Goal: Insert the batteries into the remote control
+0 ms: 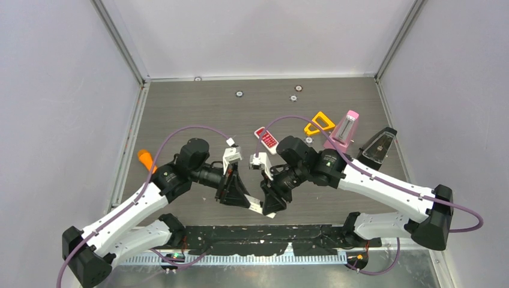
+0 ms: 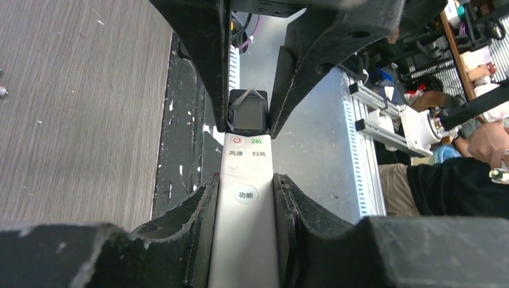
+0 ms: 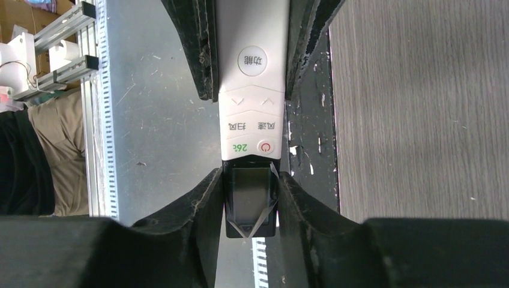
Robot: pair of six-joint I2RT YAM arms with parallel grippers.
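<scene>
Remote control (image 2: 246, 198), white with a dark display end, is held in the air above the near edge of the grey wood-grain table (image 1: 198, 114). The left gripper (image 2: 246, 183) clamps its white body and the right gripper (image 3: 250, 180) is letting go of the display end. White walls (image 1: 60, 90) box the table on three sides, and the arms meet well apart from them. An orange stick (image 1: 146, 159) lies near the left edge, and a red keypad (image 1: 266, 138) sits behind the right arm. All the views show the black strip (image 2: 180, 120) and aluminium rail (image 2: 360, 120) below.

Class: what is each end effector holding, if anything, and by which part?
Only the left holds the white remote control: the left end effector clamps its white buttoned body, the right end effector is releasing its dark display end.
</scene>
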